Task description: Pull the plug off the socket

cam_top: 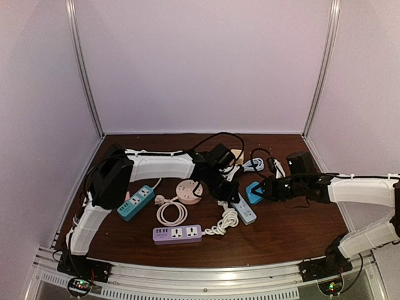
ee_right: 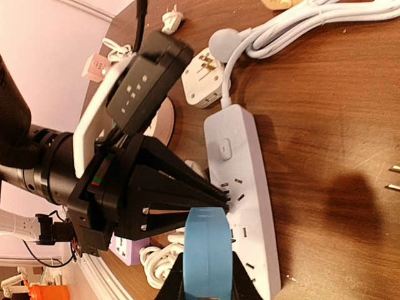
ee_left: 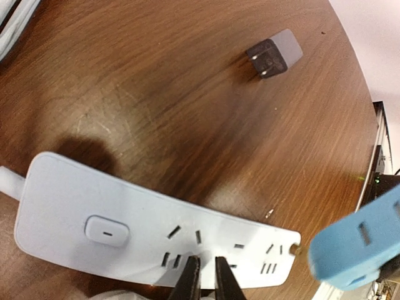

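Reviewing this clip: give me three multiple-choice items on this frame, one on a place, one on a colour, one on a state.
1. Where do the tips of the left pincer rest?
A. on the white power strip
B. on the purple power strip
C. on the bare table

2. What colour is the plug in the right pincer?
A. black
B. pink
C. blue

3. What state is that plug in?
A. seated in a socket
B. held clear of the sockets
C. lying loose on the table

Answers:
1 A: the left wrist view shows the left pincer pressing the white power strip beside its slots.
2 C: the right wrist view shows the right pincer clamped on a blue body.
3 B: the left wrist view shows the plug off the strip's end, and the slots in view are empty.
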